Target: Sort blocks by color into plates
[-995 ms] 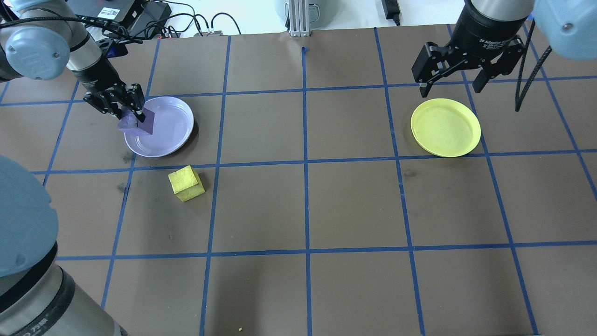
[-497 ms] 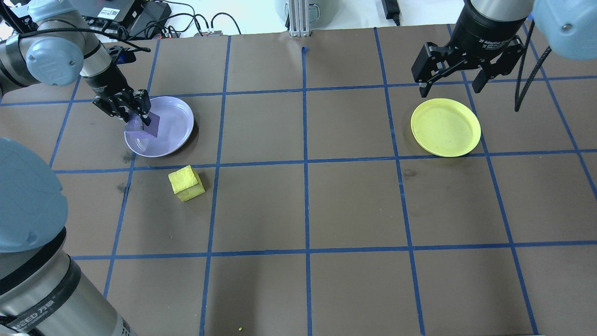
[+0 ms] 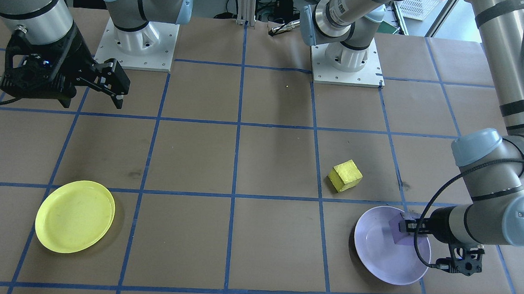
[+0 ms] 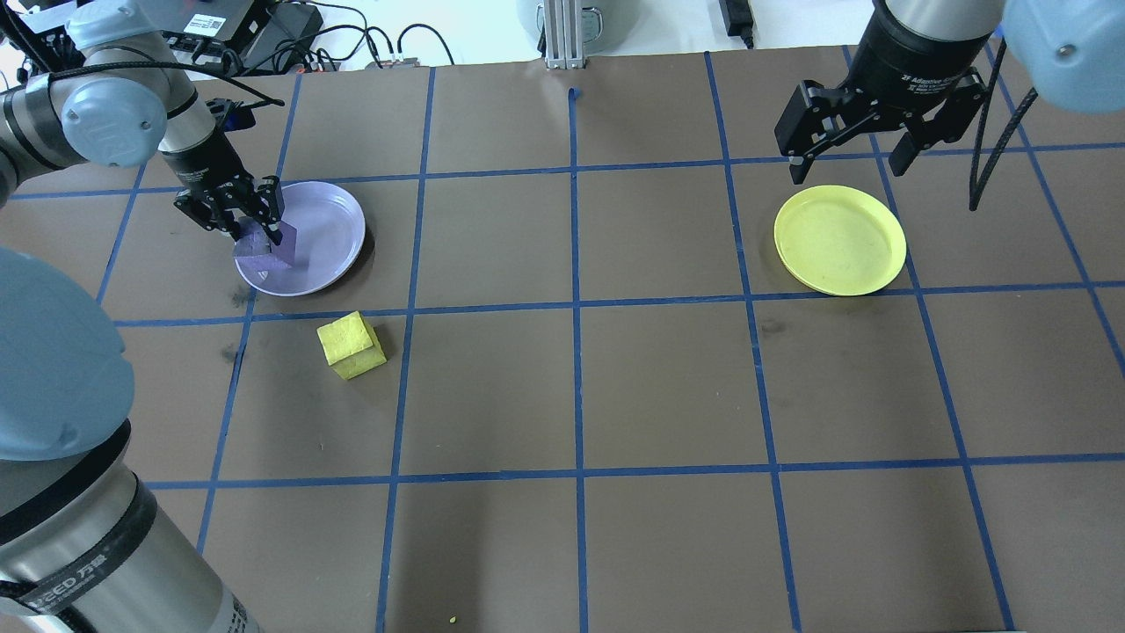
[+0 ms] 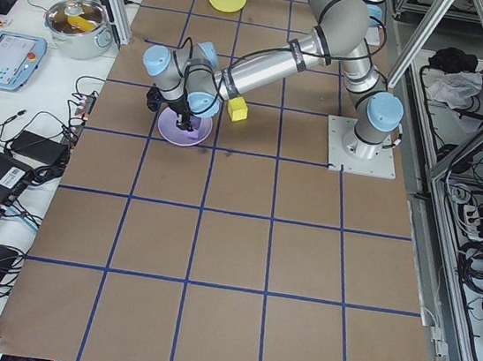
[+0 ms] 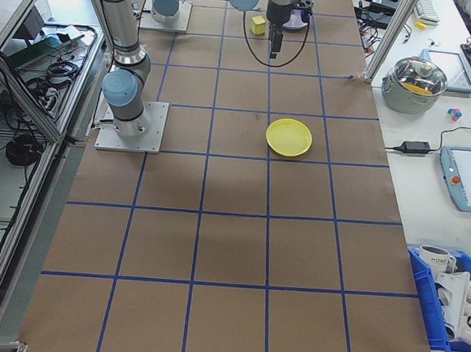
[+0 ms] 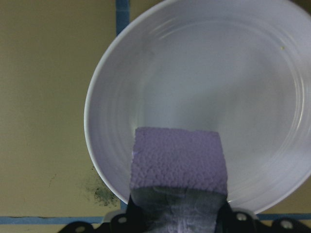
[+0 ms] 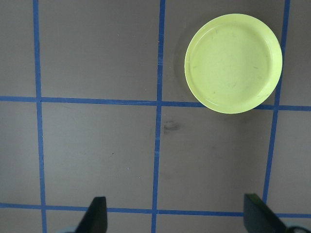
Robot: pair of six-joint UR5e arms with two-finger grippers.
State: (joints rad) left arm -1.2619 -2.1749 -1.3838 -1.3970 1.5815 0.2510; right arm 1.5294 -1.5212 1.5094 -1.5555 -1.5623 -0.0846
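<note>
While left hand (image 4: 255, 227) grips purple block (image 4: 264, 249) over lavender plate (image 4: 330, 230) rim, right hand (image 4: 851, 151) wide.

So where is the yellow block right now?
In the overhead view the yellow block sits on the table at the left, just below the purple plate and apart from it, far from the yellow plate on the right.
</note>
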